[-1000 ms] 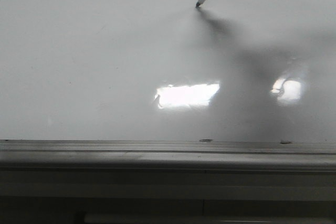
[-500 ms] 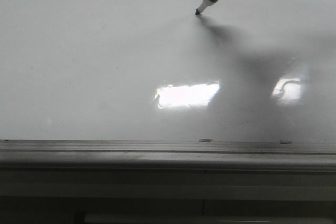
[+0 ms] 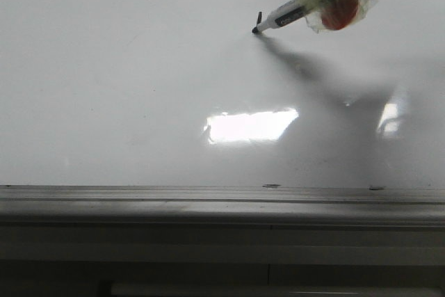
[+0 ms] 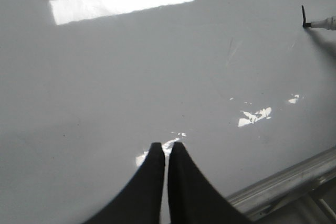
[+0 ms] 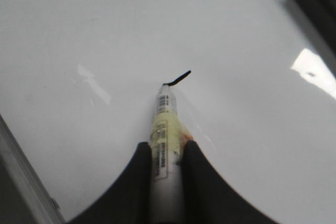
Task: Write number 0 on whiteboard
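The grey frame (image 3: 222, 203) edges the near side of the whiteboard (image 3: 139, 88). Over the board near that frame, the left pincer (image 4: 165, 153) hangs with its fingers pressed together, holding nothing. Farther from the frame, the right pincer (image 5: 167, 153) clamps a marker (image 3: 285, 15), its tip on the board at a short black stroke (image 3: 258, 19), the only part of the number 0 drawn.

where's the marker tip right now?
Front view: the marker tip touches the whiteboard in the far right part, at the near end of a short black stroke; the right gripper holds the marker.
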Controlling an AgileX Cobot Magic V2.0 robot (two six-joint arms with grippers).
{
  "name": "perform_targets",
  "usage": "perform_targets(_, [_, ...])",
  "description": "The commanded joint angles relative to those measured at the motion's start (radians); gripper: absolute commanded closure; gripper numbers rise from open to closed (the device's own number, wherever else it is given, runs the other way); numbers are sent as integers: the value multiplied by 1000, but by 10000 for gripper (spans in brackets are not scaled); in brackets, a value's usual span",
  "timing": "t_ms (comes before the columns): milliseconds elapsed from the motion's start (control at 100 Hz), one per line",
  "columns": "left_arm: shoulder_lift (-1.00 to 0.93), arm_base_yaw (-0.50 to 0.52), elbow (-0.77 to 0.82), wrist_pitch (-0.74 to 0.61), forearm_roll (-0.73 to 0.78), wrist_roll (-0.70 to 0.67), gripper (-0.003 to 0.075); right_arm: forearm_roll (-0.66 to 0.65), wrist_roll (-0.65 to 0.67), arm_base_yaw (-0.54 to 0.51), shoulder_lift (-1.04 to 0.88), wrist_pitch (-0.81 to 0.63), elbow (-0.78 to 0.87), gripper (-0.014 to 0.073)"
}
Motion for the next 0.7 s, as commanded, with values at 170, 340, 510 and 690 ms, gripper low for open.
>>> perform_targets(170, [1,0,-38,-27,-30,-6,740,-11,2,-3,-28,65,-27,642])
perform_targets(340, [1,0,-38,-27,-30,-6,740,-11,12,-3,-63,100,-27,642])
perform_targets(510, [1,0,-38,-27,-30,-6,740,-21,46,-5,-94,159,-27,642])
perform_targets(690, [1,0,-38,-25,-30,-6,740,-157,191,-5,-114,197,-27,641])
